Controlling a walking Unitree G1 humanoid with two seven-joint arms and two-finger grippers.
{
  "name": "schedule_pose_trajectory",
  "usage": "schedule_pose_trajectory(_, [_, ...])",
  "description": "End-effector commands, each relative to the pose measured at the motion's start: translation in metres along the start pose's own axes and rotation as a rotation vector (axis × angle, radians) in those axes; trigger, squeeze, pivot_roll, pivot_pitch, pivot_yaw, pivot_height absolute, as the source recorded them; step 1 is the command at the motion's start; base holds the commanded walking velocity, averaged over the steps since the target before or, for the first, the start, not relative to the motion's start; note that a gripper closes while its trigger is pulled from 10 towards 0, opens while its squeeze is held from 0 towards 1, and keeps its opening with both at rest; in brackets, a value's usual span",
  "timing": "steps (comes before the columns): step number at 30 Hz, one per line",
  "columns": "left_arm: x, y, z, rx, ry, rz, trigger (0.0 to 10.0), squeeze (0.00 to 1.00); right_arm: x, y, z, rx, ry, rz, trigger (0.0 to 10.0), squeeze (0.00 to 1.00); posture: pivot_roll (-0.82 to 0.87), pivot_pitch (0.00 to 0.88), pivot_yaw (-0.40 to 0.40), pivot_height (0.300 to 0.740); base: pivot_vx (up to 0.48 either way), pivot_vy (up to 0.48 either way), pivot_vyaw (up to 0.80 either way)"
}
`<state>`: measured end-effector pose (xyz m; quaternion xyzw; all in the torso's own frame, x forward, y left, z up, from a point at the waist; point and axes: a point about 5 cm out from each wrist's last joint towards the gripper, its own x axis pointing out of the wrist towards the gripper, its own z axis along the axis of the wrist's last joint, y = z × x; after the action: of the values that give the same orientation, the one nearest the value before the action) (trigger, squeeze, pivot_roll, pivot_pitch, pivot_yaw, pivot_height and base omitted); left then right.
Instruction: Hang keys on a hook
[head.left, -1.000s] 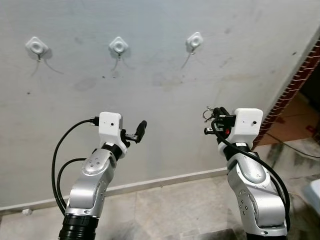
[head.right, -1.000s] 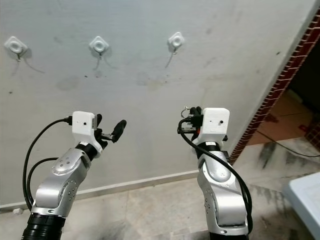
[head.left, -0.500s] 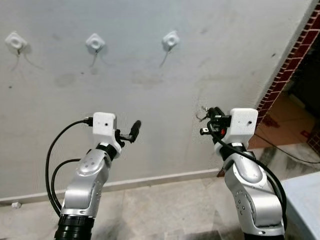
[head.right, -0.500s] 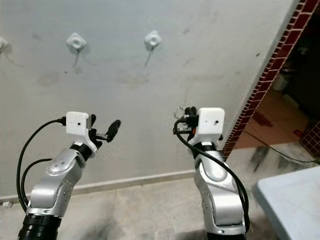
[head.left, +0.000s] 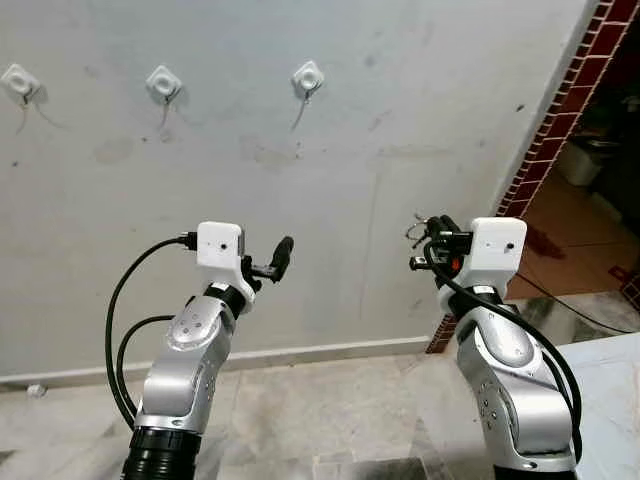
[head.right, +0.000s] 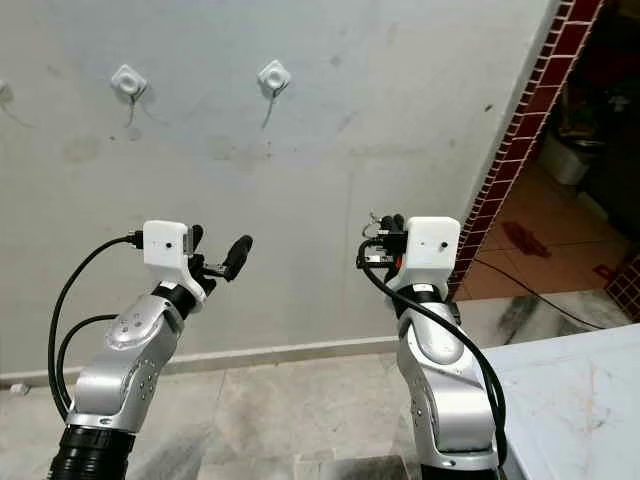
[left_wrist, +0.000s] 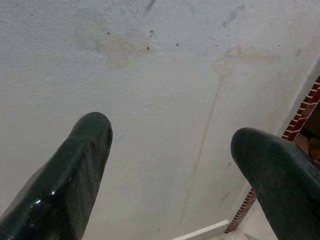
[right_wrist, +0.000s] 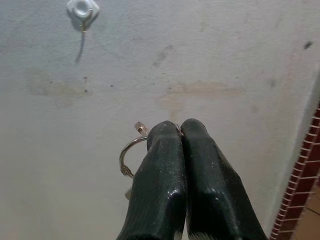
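The right gripper (right_wrist: 179, 131) is pinched tight on the key ring (right_wrist: 127, 156), whose loop pokes out beside the fingertips at frame centre. The keys look light, stiff and slippery, best held by the ring. The nearest hook (right_wrist: 82, 10) sits upper left. The left gripper (left_wrist: 170, 145) is spread wide, empty, raised toward the wall (head.left: 420, 120).

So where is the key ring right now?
Pinched in the right gripper, the key ring juts beside its shut fingertips, well below the nearest wall hook.
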<state>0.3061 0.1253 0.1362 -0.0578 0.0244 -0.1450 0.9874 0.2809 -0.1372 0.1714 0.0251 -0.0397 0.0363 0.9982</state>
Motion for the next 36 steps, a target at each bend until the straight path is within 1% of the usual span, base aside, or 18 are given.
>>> schedule_pose_trajectory(1, [0.0,-0.001,0.008,0.011,-0.036,-0.019,10.0,0.0,0.002,0.001,0.005,0.002,-0.025,0.003,10.0,0.0,0.07,0.0,-0.017,0.74,0.0,0.0,0.0])
schedule_pose_trajectory(6, [0.0,0.0,0.01,0.011,-0.047,-0.022,10.0,0.0,0.002,0.004,0.006,0.003,-0.031,0.019,10.0,0.0,0.07,0.0,-0.017,0.74,0.0,0.0,0.0])
schedule_pose_trajectory(8, [0.0,0.0,0.01,0.008,-0.048,-0.025,10.0,0.0,0.001,0.005,0.006,0.002,-0.032,0.024,10.0,0.0,0.07,0.0,-0.017,0.74,0.277,0.0,0.0])
schedule_pose_trajectory(21, [-0.001,-0.003,0.009,-0.013,-0.048,-0.05,10.0,0.0,0.001,0.006,0.006,0.001,-0.034,0.032,10.0,0.0,0.06,0.0,-0.016,0.74,0.365,0.0,0.0])
schedule_pose_trajectory(32, [-0.004,-0.002,0.008,-0.009,-0.042,-0.042,10.0,0.0,0.001,0.016,0.008,-0.009,-0.05,0.098,10.0,0.0,0.06,0.0,-0.017,0.74,0.394,0.0,0.0])
schedule_pose_trajectory(36, [-0.007,-0.001,0.006,-0.003,-0.032,-0.037,10.0,0.0,0.001,0.015,0.008,-0.008,-0.052,0.097,10.0,0.0,0.07,0.0,-0.019,0.74,0.363,0.0,0.51])
